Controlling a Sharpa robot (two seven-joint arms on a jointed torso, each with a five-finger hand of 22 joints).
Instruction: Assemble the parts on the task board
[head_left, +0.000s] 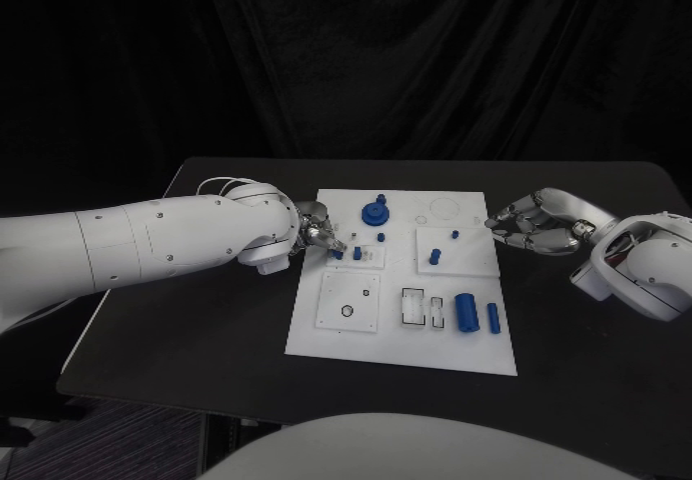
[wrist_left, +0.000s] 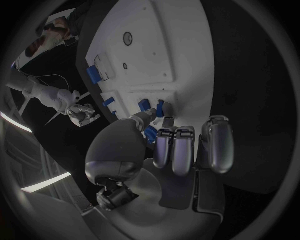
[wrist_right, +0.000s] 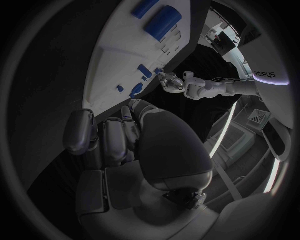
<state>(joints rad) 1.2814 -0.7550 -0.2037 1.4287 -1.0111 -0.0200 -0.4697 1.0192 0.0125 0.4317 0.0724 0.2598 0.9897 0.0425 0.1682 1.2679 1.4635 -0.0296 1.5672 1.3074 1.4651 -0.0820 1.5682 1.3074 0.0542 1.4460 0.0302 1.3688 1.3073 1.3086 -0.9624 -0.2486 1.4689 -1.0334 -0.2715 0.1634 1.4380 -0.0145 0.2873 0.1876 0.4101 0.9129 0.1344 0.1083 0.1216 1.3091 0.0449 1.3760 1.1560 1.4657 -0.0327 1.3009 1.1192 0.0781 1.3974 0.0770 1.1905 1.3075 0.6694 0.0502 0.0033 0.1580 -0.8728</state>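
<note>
The white task board (head_left: 325, 330) lies in the middle of the black table. My left hand (head_left: 315, 236) reaches over the board's left edge and pinches a small blue part (wrist_left: 152, 134) between thumb and fingers, close beside two blue pegs (wrist_left: 145, 105) standing in the board. My right hand (head_left: 537, 224) hovers at the board's right edge with its fingers curled in. Nothing shows between its thumb and fingers. A round blue piece (head_left: 375, 212) stands near the far edge.
A thick blue cylinder (head_left: 466, 310) and a thin one (head_left: 493, 318) lie at the board's near right. Two more pegs (head_left: 453, 235) stand in the right square plate. Bare black table (head_left: 216, 340) surrounds the board on all sides.
</note>
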